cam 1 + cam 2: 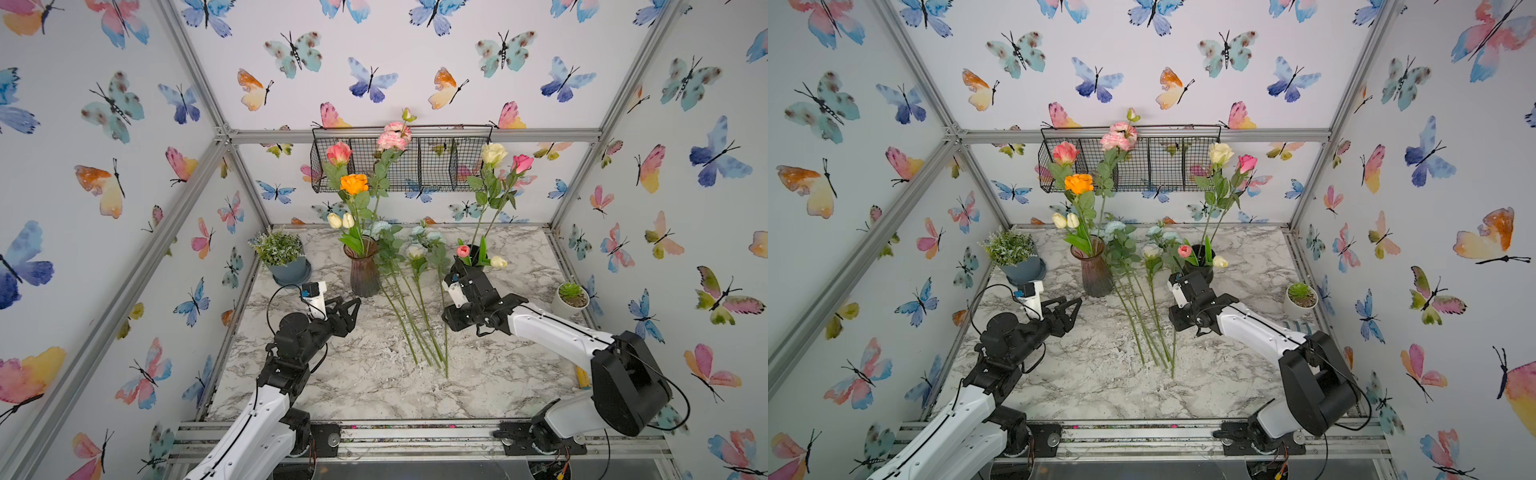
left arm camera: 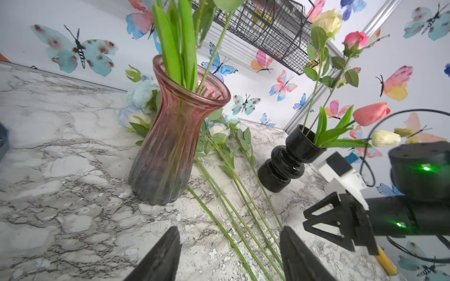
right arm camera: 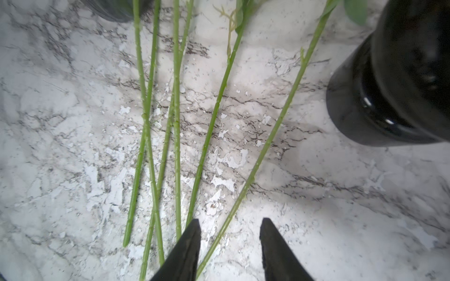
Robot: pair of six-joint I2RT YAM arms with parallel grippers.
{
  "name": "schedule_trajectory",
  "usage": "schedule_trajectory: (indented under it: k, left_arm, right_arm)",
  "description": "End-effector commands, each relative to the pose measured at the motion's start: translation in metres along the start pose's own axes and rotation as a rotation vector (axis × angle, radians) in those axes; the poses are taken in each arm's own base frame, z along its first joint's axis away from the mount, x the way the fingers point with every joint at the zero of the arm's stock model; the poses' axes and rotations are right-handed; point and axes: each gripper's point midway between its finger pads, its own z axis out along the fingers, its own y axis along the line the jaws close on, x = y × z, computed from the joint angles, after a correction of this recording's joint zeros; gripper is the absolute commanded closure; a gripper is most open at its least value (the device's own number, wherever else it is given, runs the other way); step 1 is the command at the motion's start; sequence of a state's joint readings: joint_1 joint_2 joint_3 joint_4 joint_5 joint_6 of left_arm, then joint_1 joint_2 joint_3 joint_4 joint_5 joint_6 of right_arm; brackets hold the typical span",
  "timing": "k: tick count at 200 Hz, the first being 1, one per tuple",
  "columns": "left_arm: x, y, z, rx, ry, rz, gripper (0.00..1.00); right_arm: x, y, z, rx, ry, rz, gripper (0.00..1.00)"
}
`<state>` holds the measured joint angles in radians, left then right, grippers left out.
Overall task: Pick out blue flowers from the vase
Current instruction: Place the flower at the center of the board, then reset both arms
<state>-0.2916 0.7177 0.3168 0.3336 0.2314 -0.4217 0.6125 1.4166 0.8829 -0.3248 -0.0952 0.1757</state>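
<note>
Blue flowers, pale aqua ruffled blooms and one white rose tinged blue on long green leafy stems, lie flat on the white marble-patterned tabletop, outside both vases. In both top views they fan out between the ribbed pink glass vase and the glossy black ringed vase. Their blooms point toward the back wall and their cut ends toward the robot, where the stems draw close and some cross.

The right gripper points down at the tabletop just beside the black vase, over the lower part of the stems. Its two dark fingers stand apart. One stem runs on the table through the gap between them, close to one finger and not clamped.

The left gripper hovers well above the table in front of the pink vase, on the side away from the flowers. Its fingers are spread wide with nothing between them.

An orange rose, pink blooms and small white tulips stand in the pink vase. A cream-yellow rose and a pink rose rise from the black one.
</note>
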Motion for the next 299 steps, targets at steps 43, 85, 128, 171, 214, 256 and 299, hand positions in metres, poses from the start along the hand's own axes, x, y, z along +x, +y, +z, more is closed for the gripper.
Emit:
schedule_trajectory:
  k: [43, 85, 128, 171, 214, 256, 299]
  left_arm:
    - [-0.022, 0.078, -0.012, -0.310, -0.129, -0.063, 0.01]
    - [-0.028, 0.112, -0.024, -0.439, -0.168, -0.087, 0.02]
    - [-0.031, 0.152, -0.055, -0.702, -0.257, 0.008, 0.02]
    - [-0.038, 0.158, -0.060, -0.751, -0.310, 0.174, 0.02]
    - [-0.018, 0.171, -0.037, -0.728, -0.258, 0.312, 0.02]
    - [0.000, 0.180, 0.008, -0.618, -0.131, 0.314, 0.02]
    - [0.003, 0.179, 0.003, -0.592, -0.176, 0.320, 0.02]
  right_arm:
    - [0.018, -0.048, -0.045, 0.249, -0.213, 0.172, 0.31]
    - [0.006, -0.094, -0.075, 0.494, -0.345, 0.237, 0.02]
    - [-0.007, -0.169, -0.102, 0.765, -0.495, 0.346, 0.02]
    - [0.004, -0.221, -0.108, 0.984, -0.576, 0.310, 0.01]
    - [0.016, -0.226, -0.095, 0.954, -0.710, 0.263, 0.02]
    - [0.012, -0.218, -0.088, 0.776, -0.836, 0.211, 0.02]
    - [0.007, -0.216, -0.062, 0.709, -0.816, 0.141, 0.02]
